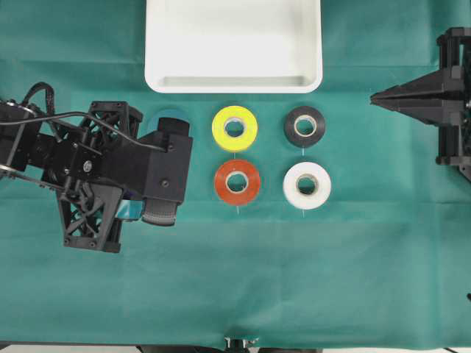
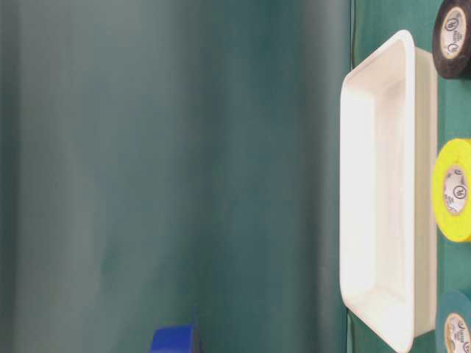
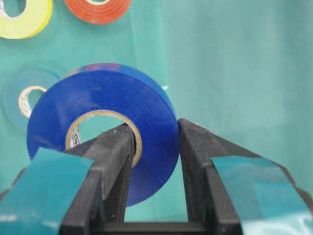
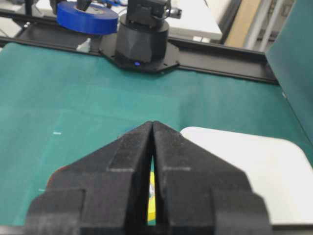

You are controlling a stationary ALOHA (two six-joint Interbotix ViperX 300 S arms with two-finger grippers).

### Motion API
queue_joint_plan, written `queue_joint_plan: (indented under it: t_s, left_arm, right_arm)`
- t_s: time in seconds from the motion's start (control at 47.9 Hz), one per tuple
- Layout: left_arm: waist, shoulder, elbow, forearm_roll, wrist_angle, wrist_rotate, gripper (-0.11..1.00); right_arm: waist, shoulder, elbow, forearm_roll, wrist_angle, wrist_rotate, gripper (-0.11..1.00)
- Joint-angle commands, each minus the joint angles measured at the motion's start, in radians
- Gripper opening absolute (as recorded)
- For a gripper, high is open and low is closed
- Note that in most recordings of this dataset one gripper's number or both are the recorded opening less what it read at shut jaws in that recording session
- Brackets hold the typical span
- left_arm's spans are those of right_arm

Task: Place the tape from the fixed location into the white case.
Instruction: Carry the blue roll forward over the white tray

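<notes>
The tape [image 3: 102,98], a royal-blue roll with a pale core, is held on edge above the green cloth. My left gripper [image 3: 155,129] is shut on it, with one finger through the core and the other against the outer face. In the overhead view the left arm [image 1: 110,169] covers the roll. The tape [image 4: 87,18] also shows far off in the right wrist view, and its top edge as the blue roll [image 2: 174,340] in the table-level view. The white case [image 1: 234,84] lies at the back with nothing in it. My right gripper [image 1: 374,96] hangs shut at the right, holding nothing.
A teal roll [image 1: 168,116] lies flat just beside the left arm. Yellow [image 1: 235,128], red [image 1: 237,182], black [image 1: 304,126] and white [image 1: 307,184] rolls lie in two rows in front of the case. A green cloth [image 1: 294,279] covers the table.
</notes>
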Motion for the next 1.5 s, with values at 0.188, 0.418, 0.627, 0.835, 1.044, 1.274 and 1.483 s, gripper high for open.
queue_joint_plan:
  t_s: [0.188, 0.418, 0.627, 0.835, 1.044, 1.274, 1.483]
  left_arm:
    - [-0.002, -0.026, -0.023, 0.005, -0.005, 0.000, 0.24]
    - [-0.002, -0.026, -0.021, 0.005, -0.003, 0.000, 0.24]
    - [0.011, -0.029, -0.020, 0.005, -0.003, 0.002, 0.24]
    - [0.028, -0.032, -0.015, 0.006, -0.005, 0.003, 0.24]
    - [0.104, -0.037, -0.015, 0.008, -0.003, 0.006, 0.24]
    - [0.232, -0.049, -0.008, 0.008, -0.005, 0.008, 0.24]
    - [0.342, -0.067, 0.009, 0.008, -0.003, 0.011, 0.24]
  right_arm:
    - [-0.002, 0.005, -0.028, 0.000, -0.006, 0.002, 0.00]
    - [-0.002, 0.005, -0.028, 0.000, -0.005, 0.002, 0.00]
    - [-0.002, 0.005, -0.028, 0.000, -0.005, 0.002, 0.00]
    - [-0.002, 0.005, -0.028, 0.000, 0.002, 0.002, 0.00]
    - [-0.002, 0.005, -0.026, 0.000, 0.002, 0.002, 0.00]
    - [-0.002, 0.005, -0.026, 0.000, 0.011, 0.000, 0.00]
    - [-0.002, 0.006, -0.026, 0.000, 0.015, 0.000, 0.00]
